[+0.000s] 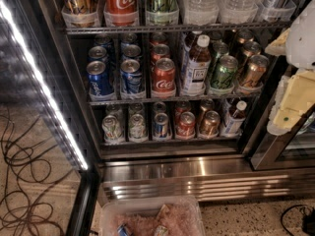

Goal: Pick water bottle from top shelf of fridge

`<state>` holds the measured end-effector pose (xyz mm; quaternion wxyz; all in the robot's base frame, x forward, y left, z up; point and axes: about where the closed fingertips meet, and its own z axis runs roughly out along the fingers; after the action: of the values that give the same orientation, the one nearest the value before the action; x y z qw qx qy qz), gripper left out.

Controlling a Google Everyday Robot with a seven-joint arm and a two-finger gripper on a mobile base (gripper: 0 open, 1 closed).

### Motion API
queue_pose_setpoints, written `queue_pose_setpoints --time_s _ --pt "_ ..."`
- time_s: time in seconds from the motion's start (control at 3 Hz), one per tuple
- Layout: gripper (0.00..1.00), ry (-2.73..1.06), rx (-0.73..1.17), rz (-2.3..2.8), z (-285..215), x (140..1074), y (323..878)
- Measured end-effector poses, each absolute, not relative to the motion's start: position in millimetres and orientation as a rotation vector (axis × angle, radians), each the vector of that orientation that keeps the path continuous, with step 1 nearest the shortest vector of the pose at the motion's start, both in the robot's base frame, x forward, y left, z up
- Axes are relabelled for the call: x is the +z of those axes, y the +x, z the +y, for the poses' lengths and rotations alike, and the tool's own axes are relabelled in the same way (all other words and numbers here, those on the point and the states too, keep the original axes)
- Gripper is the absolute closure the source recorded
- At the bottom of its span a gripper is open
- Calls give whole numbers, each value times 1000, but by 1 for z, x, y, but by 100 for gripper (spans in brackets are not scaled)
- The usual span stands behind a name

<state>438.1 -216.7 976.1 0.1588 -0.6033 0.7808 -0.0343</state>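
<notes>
- The water bottle stands near the top shelf's right edge.
- Your gripper hangs at the fridge's right edge, lower; it is spread open.
- Rising, you may strike the shelf rail.

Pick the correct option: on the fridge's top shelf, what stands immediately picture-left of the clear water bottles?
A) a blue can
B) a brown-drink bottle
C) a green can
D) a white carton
C: the green can stands in its holder on the top shelf, next to the leftmost water bottle. The gripper is at the right edge of the view, level with the middle rack and below the bottles.
</notes>
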Motion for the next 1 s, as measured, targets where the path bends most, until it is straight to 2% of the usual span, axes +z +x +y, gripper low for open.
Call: queue_pose_setpoints --time_s 0.67,1.0 --pt "0 -1688 -78 2221 -214 976 441" --pt "0 -1620 1 2185 -198 968 448"
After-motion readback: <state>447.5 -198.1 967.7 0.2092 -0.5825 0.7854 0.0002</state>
